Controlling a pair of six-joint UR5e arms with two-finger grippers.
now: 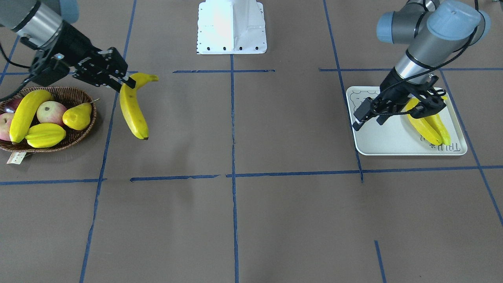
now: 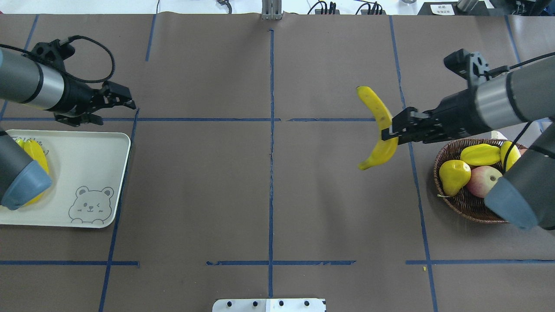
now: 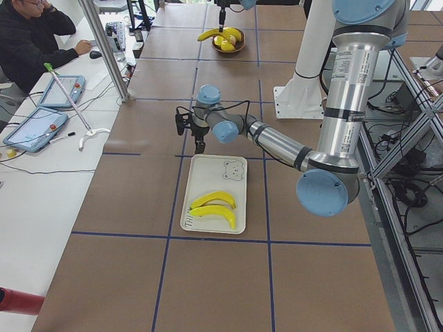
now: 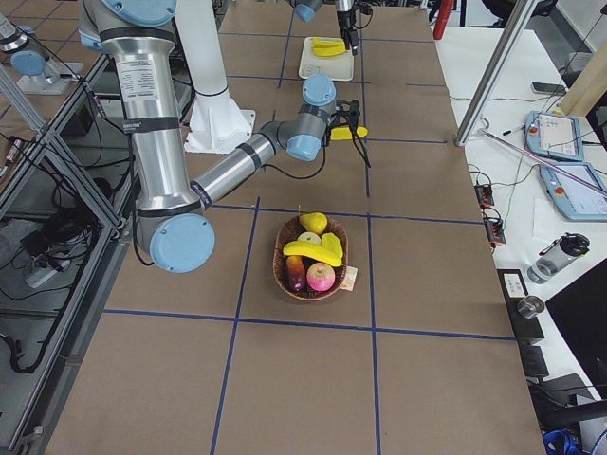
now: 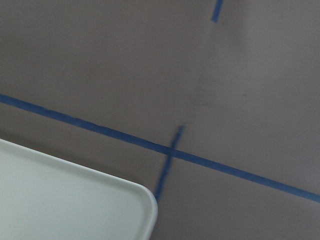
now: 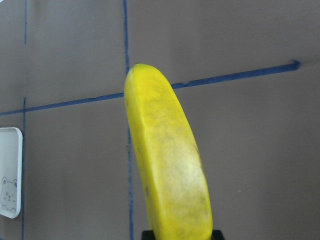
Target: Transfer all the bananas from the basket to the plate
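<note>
My right gripper is shut on one banana near its stem end. It holds this banana in the air beside the basket, toward the table's middle; the right wrist view shows the same banana close up. Another banana lies in the basket. Two bananas lie side by side on the plate. My left gripper hovers open and empty just past the plate's far corner.
The basket also holds a pear, a starfruit and apples. The white robot base stands at mid-table. A person sits at a side table with tablets. Bare brown table lies between basket and plate.
</note>
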